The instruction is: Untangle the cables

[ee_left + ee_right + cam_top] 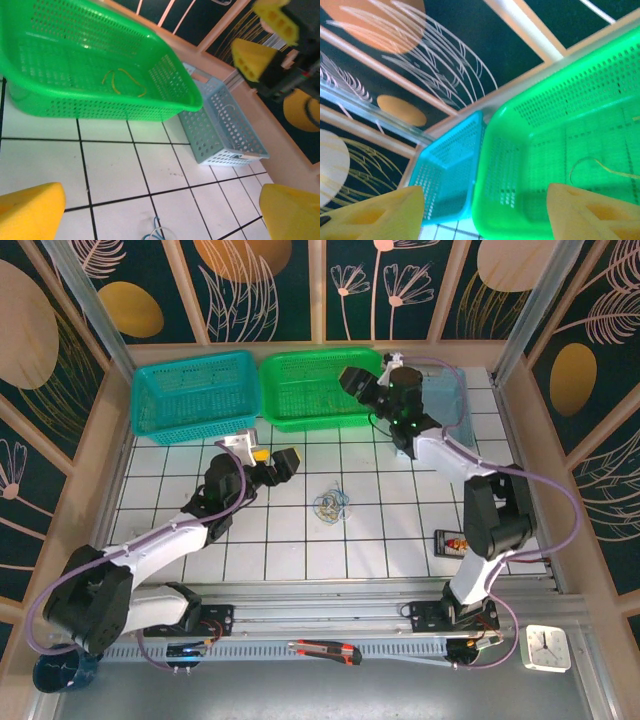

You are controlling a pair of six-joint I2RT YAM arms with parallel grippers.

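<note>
Looks like I'm mid-sort: a yellow wire sits in the green basket below my right end effector, which is spread and empty. The cables lie mid-worktop. Next, I'd say the left end effector, also spread, has to pinch a single loop.

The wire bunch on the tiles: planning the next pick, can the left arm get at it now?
Probably yes: the left claw is open close to the wire bunch, with only bare tiles between them.
</note>
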